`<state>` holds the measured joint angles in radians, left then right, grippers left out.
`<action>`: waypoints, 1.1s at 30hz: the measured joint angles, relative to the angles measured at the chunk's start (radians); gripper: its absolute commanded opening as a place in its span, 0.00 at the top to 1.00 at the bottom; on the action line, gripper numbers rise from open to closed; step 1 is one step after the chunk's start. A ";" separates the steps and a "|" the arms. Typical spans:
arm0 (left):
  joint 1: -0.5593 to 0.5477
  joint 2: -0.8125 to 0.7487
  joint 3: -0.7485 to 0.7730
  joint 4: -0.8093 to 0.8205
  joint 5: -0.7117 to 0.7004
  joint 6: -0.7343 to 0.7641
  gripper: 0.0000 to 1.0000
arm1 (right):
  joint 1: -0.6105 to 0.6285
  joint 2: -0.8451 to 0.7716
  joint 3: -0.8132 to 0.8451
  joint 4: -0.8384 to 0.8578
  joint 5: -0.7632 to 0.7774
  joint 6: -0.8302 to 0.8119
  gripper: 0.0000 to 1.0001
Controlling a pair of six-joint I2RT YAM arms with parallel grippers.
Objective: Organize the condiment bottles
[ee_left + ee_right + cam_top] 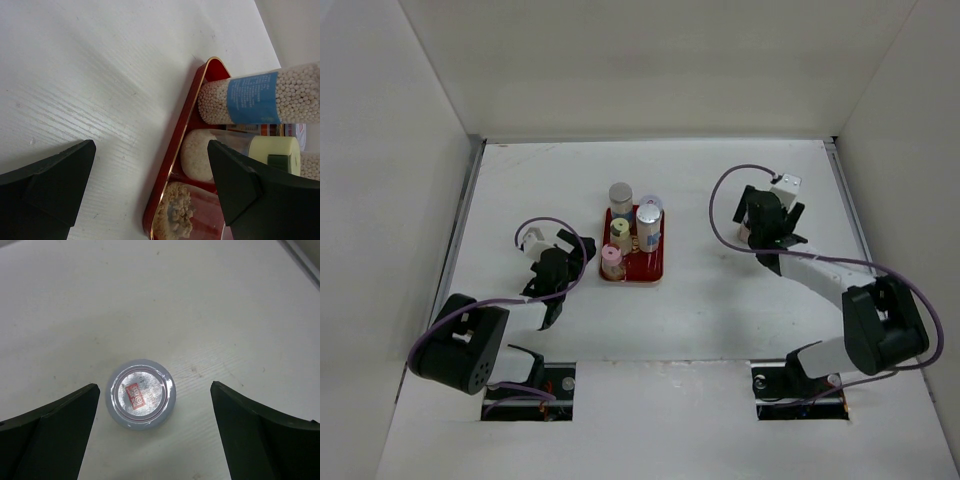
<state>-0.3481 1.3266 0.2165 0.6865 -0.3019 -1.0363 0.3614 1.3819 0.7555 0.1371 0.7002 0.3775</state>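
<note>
A flat red tray [653,268] in the middle of the table holds several condiment bottles: a silver-grey cap [621,194], a lilac cap [651,206], another silver cap [649,217], a yellow-green cap [620,231] and a pink cap [611,257]. My left gripper [575,258] is open and empty, just left of the tray. Its wrist view [150,147] shows the tray rim [170,165], a blue-labelled bottle [250,97] and the yellow-green-capped one [272,152]. My right gripper [765,228] is open above a lone lilac-capped bottle [141,396] standing on the table right of the tray. That bottle sits nearer the left finger [60,425].
White walls enclose the table on the left, back and right. A raised edge strip [468,200] runs along the left side. Both arm bases sit in cut-outs at the near edge [525,382].
</note>
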 measured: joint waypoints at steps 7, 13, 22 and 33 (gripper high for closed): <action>0.000 0.000 0.000 0.001 0.000 0.000 0.00 | -0.082 0.146 0.020 0.049 -0.128 0.028 0.25; -0.001 0.011 0.002 0.011 0.000 0.000 0.00 | -0.094 0.178 0.024 0.077 -0.163 0.030 0.51; -0.001 0.013 0.002 0.015 0.003 0.000 0.00 | 0.179 -0.031 -0.075 -0.025 -0.174 0.049 0.51; 0.001 -0.014 0.002 -0.014 0.006 0.001 0.00 | 0.561 0.014 0.057 -0.005 -0.188 0.074 0.50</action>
<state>-0.3473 1.3125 0.2180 0.6720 -0.2962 -1.0355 0.9222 1.3964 0.8124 0.1318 0.5121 0.4515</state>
